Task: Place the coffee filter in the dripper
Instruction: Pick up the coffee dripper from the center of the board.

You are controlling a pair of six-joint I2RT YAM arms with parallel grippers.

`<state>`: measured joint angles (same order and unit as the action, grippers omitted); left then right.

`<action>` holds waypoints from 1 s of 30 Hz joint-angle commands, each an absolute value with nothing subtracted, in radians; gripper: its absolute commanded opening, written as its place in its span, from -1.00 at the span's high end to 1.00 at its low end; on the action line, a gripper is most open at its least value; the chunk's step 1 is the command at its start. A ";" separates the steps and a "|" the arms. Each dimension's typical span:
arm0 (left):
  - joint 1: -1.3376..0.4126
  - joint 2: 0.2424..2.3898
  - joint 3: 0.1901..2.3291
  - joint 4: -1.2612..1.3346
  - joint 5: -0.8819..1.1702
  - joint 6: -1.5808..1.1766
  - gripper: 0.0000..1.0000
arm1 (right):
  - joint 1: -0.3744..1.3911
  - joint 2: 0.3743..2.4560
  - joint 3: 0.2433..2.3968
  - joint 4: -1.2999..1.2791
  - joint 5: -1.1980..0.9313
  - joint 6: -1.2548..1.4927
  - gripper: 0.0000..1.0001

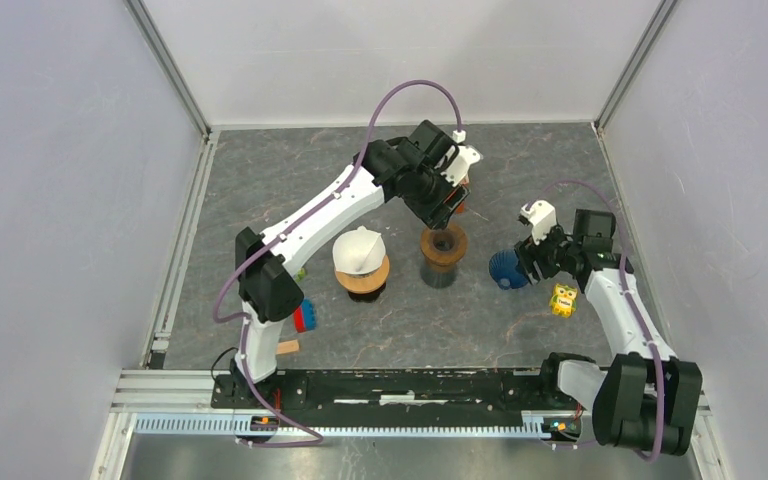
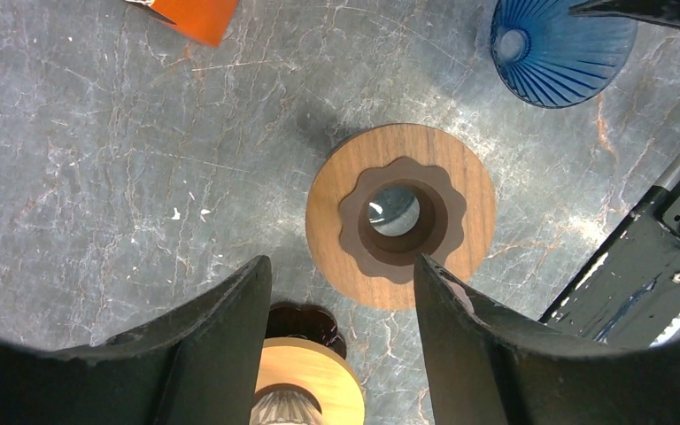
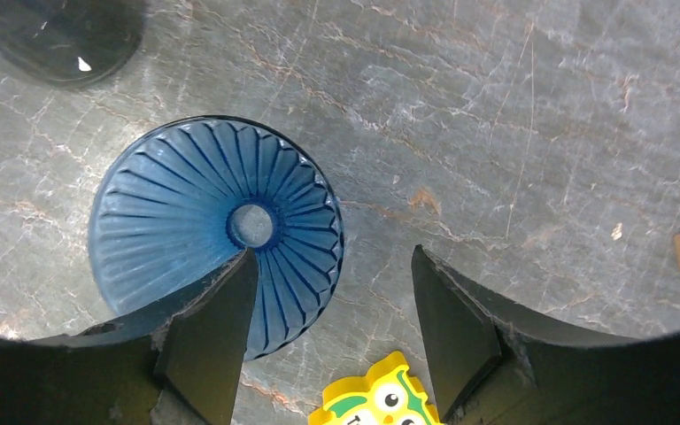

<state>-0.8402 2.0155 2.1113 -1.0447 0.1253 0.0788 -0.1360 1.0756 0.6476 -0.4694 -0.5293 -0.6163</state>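
The white cone coffee filter (image 1: 360, 248) rests point down on a light wooden-collared stand (image 1: 363, 278) at mid-table. The blue ribbed dripper (image 1: 506, 268) stands to the right, mouth up; it also shows in the right wrist view (image 3: 204, 212) and the left wrist view (image 2: 560, 44). My right gripper (image 3: 332, 261) is open and empty, its left finger over the dripper's near rim. My left gripper (image 2: 343, 266) is open and empty, hovering above a dark wooden-collared carafe (image 2: 400, 215), with the light stand (image 2: 310, 381) beside it.
A yellow owl toy (image 1: 563, 299) lies near the right gripper and shows in the right wrist view (image 3: 379, 398). An orange object (image 2: 197, 16) sits behind the carafe. A blue and red item (image 1: 305, 315) and a wooden block (image 1: 288, 347) lie by the left arm's base.
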 commanded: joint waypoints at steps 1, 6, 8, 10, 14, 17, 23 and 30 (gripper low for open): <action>-0.845 1.938 2.139 -1.028 0.139 0.144 -0.34 | -0.131 1.121 0.663 -0.421 -0.459 -0.567 -0.36; -0.846 1.915 2.116 -1.028 0.132 0.161 -0.35 | -0.123 1.175 0.674 -0.437 -0.493 -0.562 -0.09; -0.846 1.902 2.105 -1.028 0.122 0.177 -0.35 | -0.123 1.192 0.685 -0.443 -0.524 -0.554 0.09; -0.845 1.886 2.094 -1.029 0.105 0.191 -0.35 | -0.121 1.202 0.702 -0.454 -0.551 -0.544 0.33; -0.845 1.857 2.078 -1.028 0.085 0.214 -0.36 | -0.120 1.205 0.770 -0.485 -0.572 -0.527 0.71; -0.845 1.838 2.074 -1.027 0.084 0.228 -0.36 | -0.120 1.194 0.871 -0.540 -0.590 -0.523 0.85; -0.839 1.792 2.049 -0.982 0.080 0.214 -0.36 | -0.050 1.211 1.142 -0.644 -0.645 -0.486 1.00; -0.816 1.698 1.951 -0.889 0.192 0.182 -0.31 | 0.127 1.335 1.385 -0.703 -0.698 -0.381 1.00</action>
<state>-0.8299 1.7870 1.9911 -0.9825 0.1116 0.1703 0.0490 1.2701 1.2770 -0.6407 -0.6403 -0.4614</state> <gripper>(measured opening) 0.660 0.025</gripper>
